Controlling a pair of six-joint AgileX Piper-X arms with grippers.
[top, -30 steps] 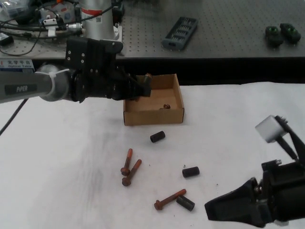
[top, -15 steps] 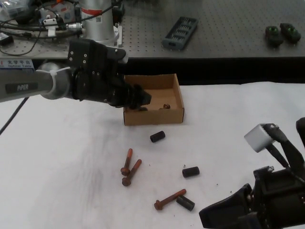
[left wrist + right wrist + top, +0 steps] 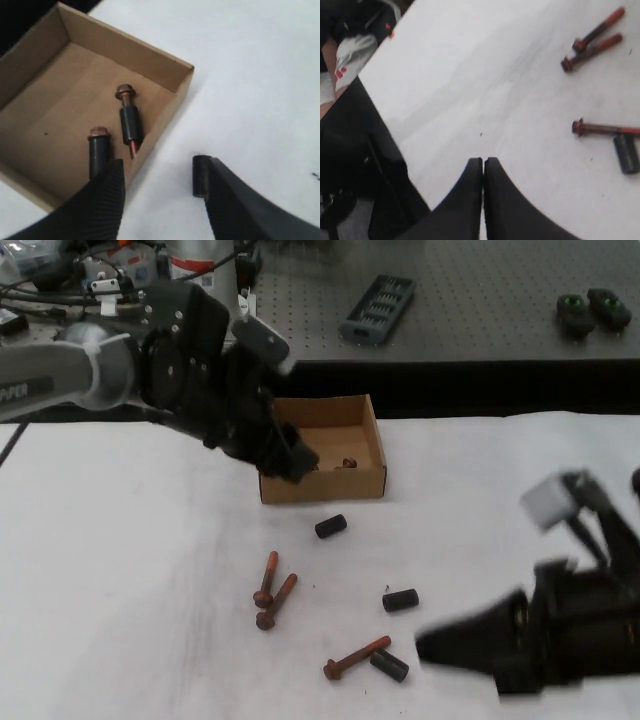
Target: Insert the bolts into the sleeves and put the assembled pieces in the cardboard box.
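The cardboard box (image 3: 125,47) holds two assembled pieces, each a rusty bolt in a black sleeve (image 3: 128,122) (image 3: 98,150). My left gripper (image 3: 157,172) hangs open over the box's front wall (image 3: 322,483), nothing between its fingers. One loose black sleeve (image 3: 200,175) (image 3: 331,526) lies on the white cloth just in front of the box. Two loose bolts (image 3: 270,590) (image 3: 592,44) lie side by side, and a third bolt (image 3: 356,658) (image 3: 602,128) touches a sleeve (image 3: 389,665) (image 3: 626,153). Another sleeve (image 3: 400,600) lies apart. My right gripper (image 3: 483,166) (image 3: 428,646) is shut and empty, raised to the right of that third bolt.
The white cloth (image 3: 130,580) covers the bench. Behind it, a perforated metal table carries a grey block (image 3: 377,306), cables (image 3: 60,290) and two dark green parts (image 3: 593,310). In the right wrist view the cloth's edge (image 3: 385,120) drops off to dark floor.
The left gripper dipped into the box, then swung back over its front wall, now open. The right arm rose slightly.
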